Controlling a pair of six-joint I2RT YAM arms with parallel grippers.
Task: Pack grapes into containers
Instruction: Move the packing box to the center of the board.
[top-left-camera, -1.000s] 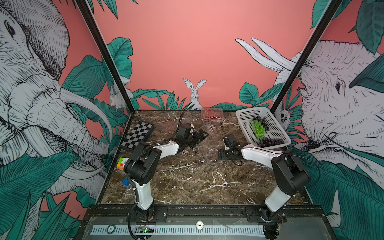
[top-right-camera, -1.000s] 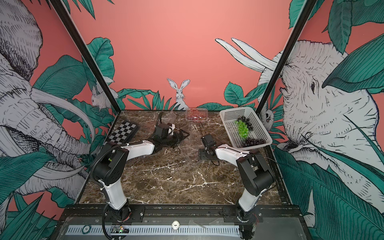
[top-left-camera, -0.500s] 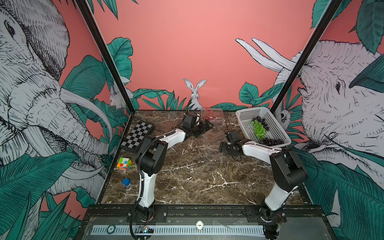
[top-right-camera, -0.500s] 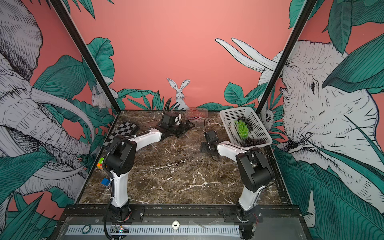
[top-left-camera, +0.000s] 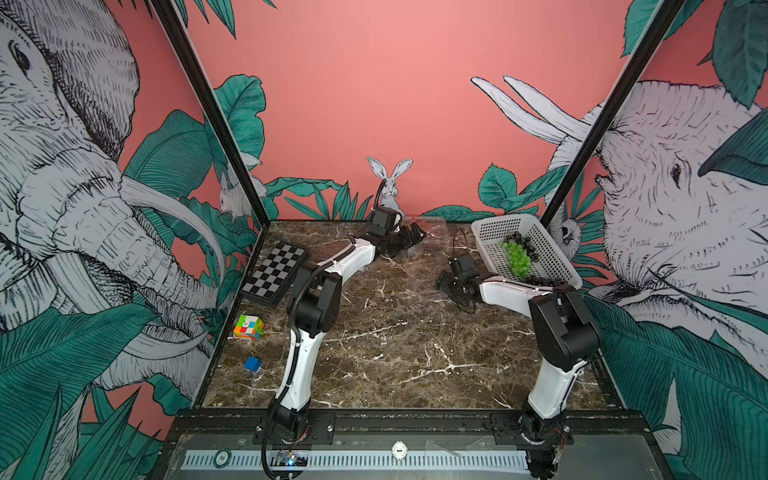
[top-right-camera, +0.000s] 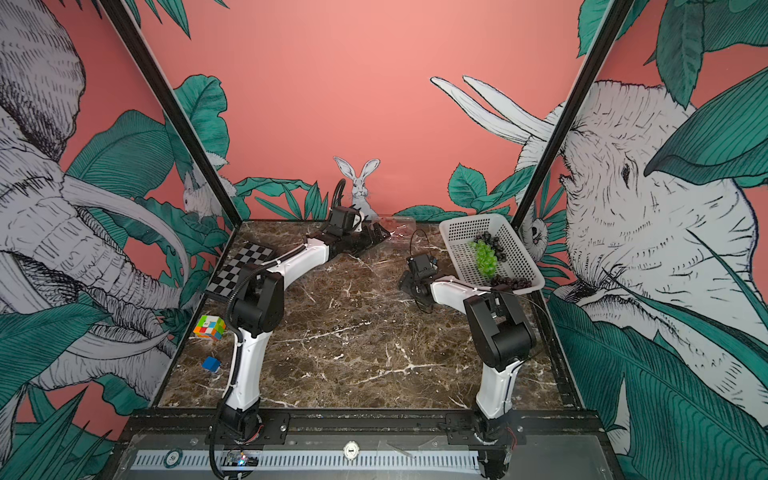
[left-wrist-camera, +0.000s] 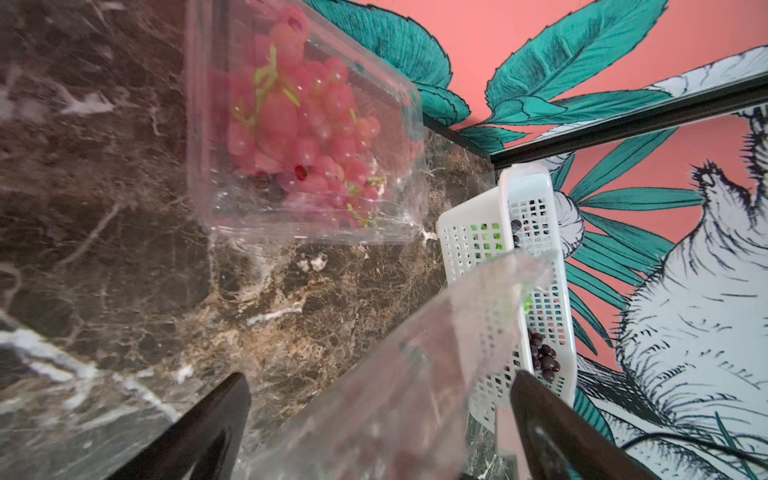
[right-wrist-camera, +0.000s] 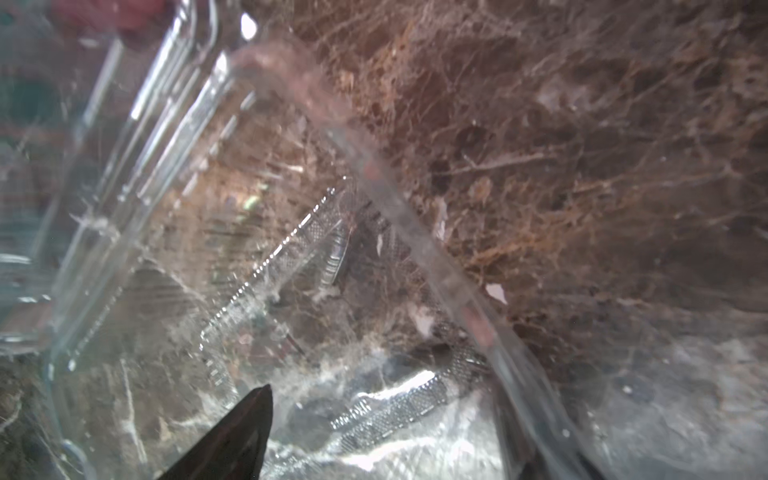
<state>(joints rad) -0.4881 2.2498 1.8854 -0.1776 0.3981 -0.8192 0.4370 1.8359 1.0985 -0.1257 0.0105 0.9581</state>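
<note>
At the table's (top-left-camera: 395, 332) far edge, the left gripper (left-wrist-camera: 380, 376) gapes wide, a clear plastic flap (left-wrist-camera: 415, 353) between its fingers, facing a container (left-wrist-camera: 199, 166) of red grapes (left-wrist-camera: 299, 137). The right gripper (top-left-camera: 444, 286), jaws also apart, sits at an empty container's (right-wrist-camera: 124, 166) rim. Green grapes (top-left-camera: 517, 257) and dark grapes (top-left-camera: 544, 281) lie in the white basket (top-left-camera: 505, 219).

Both top views are bright and even, with diffuse light from overhead. No hard shadows, only soft dark patches on the marble table (top-left-camera: 395, 345) under the arms (top-left-camera: 353, 257). Sharp mid-frame, with wide-angle bend at the edges: the black frame posts (top-left-camera: 208, 108) lean outward.

Left wrist view is well lit. The red grapes (left-wrist-camera: 299, 120) look soft and slightly smeared inside their clear container (left-wrist-camera: 199, 124). The near plastic flap (left-wrist-camera: 395, 395) and the left gripper (left-wrist-camera: 380, 374) fingers (left-wrist-camera: 216, 415) are heavily out of focus.

Right wrist view is dimmer and blurry overall, too close to a clear plastic box (right-wrist-camera: 124, 208). White glare streaks on its ridges, plus one blown-out highlight patch.
</note>
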